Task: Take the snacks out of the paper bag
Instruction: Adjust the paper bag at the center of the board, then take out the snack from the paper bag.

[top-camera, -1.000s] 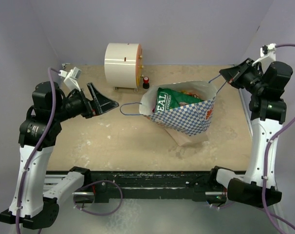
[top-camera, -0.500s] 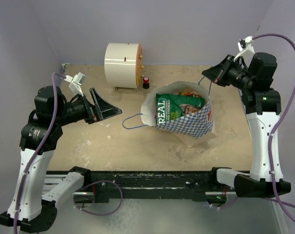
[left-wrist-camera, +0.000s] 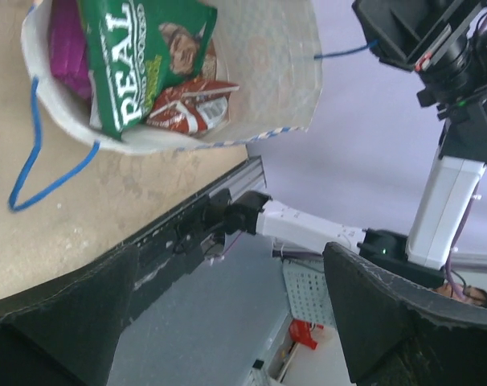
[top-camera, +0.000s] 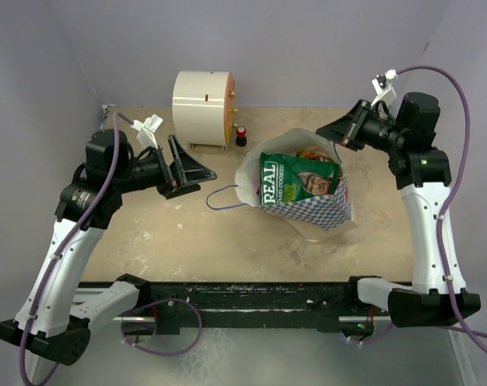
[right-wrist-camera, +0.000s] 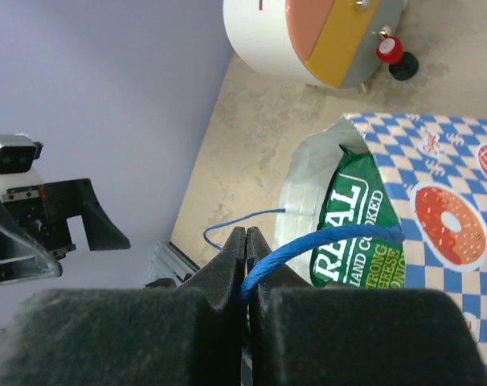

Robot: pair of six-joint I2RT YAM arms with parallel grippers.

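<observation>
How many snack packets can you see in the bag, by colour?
Green packet: 1
Red packet: 1
Purple packet: 1
Total showing in the paper bag: 3. More may be hidden underneath.

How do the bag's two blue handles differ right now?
The right handle is pinched in the shut right hand and pulled taut, lifting that side of the bag. The left handle is free, drooping in a slack loop onto the table, with the open left hand apart from it. Both are thin blue cords fixed at the bag's rim.
</observation>
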